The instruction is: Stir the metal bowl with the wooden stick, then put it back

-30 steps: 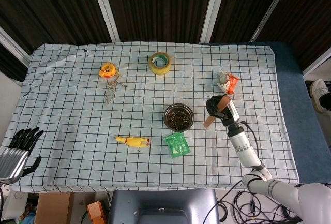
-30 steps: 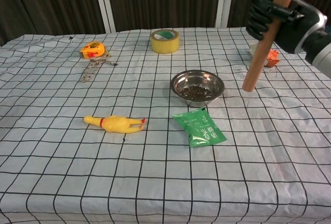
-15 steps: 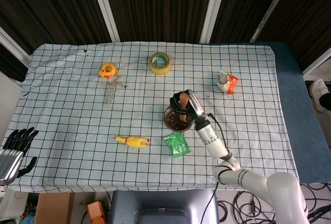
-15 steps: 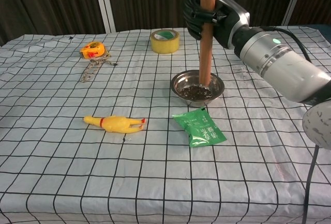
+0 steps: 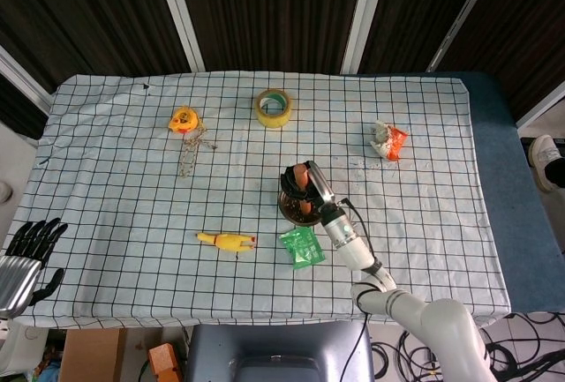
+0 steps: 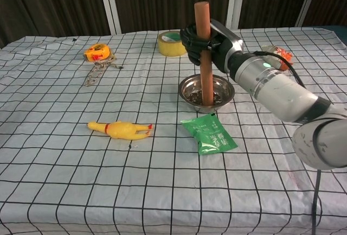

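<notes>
**pat_r:** Near the middle of the counter [image 6: 43, 191], slightly right, sits the metal bowl [image 6: 207, 91] with dark bits in it. The wooden stick [image 6: 204, 50] stands upright in it, lower end down among the bits at the bowl's near side. The right hand [image 6: 203, 45] has its black fingers [image 6: 191, 40] wrapped tight around the stick's upper part, so only a short stub pokes out above. From the head view the right hand [image 5: 300, 186] sits right over the bowl [image 5: 291, 210] and hides most of it.

**lina:** ok and the other hand?

**pat_r:** The left hand [image 5: 31, 245] is way off at the counter's near left corner, only in the head view. Holding nothing, fingers straight and a bit apart.

**lina:** what's around the bowl?

**pat_r:** Green packet [image 6: 209, 133] just in front of the bowl, flat on the checked cloth. Yellow rubber chicken [image 6: 120, 129] lying on its side further left. Yellow tape roll [image 6: 173, 43] behind the bowl toward the far edge. Yellow tape measure [image 6: 96, 53] far left with a chain [image 6: 98, 71] trailing from it. Crumpled orange-and-white wrapper [image 5: 387, 140] off to the far right, well apart from the bowl.
</notes>
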Controlling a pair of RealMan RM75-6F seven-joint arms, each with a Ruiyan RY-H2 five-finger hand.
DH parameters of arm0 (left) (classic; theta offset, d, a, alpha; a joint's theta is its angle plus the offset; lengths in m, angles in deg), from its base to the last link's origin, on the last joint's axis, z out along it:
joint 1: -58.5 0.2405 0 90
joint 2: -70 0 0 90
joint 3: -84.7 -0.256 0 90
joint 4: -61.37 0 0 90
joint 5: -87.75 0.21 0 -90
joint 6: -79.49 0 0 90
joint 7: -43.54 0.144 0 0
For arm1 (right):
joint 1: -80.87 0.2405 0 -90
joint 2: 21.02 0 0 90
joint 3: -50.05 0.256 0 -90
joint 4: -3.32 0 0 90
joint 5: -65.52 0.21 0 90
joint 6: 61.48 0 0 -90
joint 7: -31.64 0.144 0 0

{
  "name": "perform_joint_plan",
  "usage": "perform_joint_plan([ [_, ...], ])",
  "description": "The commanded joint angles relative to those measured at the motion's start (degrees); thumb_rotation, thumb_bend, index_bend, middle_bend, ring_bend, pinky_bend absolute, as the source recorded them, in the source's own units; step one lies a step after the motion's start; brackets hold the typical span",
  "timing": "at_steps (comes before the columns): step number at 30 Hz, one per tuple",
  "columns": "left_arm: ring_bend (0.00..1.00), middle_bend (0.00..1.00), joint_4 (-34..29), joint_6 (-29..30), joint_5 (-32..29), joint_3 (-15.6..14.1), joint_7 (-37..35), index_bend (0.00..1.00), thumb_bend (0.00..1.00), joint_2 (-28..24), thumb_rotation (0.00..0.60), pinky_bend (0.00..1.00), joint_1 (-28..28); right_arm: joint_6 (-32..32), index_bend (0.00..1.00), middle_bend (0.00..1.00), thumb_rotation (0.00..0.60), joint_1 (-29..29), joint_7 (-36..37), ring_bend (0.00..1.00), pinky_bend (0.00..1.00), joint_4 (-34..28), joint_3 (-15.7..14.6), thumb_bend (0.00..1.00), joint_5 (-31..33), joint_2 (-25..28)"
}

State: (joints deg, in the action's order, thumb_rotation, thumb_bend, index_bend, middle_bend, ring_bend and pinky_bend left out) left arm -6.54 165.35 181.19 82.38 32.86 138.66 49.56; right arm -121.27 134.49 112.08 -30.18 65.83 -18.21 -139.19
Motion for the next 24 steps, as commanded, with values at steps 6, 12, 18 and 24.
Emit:
perform_joint_plan([
  [6, 0.00, 0.03, 0.02, 0.06, 0.14, -0.07, -0.13, 0.00, 0.41, 0.00, 0.600, 0.04, 0.03, 0.34, 1.00, 0.96, 0.600, -0.25, 1.63, 1.00, 1.00, 2.89, -1.27, 0.85, -0.28, -1.39],
  [12, 0.00, 0.03, -0.19, 0.66, 0.29, 0.10, -0.40, 0.00, 0.41, -0.36, 0.600, 0.04, 0.14, -3.81, 1.00, 0.96, 0.600, 0.97, 1.22, 1.00, 1.00, -0.61, 0.76, 0.85, -0.23, 0.94],
  [18, 0.00, 0.03, 0.10, 0.36, 0.15, 0.28, -0.86, 0.00, 0.41, -0.42, 0.600, 0.04, -0.08, -2.78, 1.00, 0.96, 0.600, 1.86, -1.98, 1.00, 1.00, -2.90, 1.38, 0.85, 0.64, 1.55],
  [24, 0.00, 0.03, 1.23, -0.25, -0.48, 0.49, -1.84, 0.00, 0.41, -0.31, 0.600, 0.04, -0.17, 0.12, 1.00, 0.96, 0.600, 2.62, -1.26, 1.00, 1.00, 0.37, 1.26, 0.85, 1.77, -0.77],
])
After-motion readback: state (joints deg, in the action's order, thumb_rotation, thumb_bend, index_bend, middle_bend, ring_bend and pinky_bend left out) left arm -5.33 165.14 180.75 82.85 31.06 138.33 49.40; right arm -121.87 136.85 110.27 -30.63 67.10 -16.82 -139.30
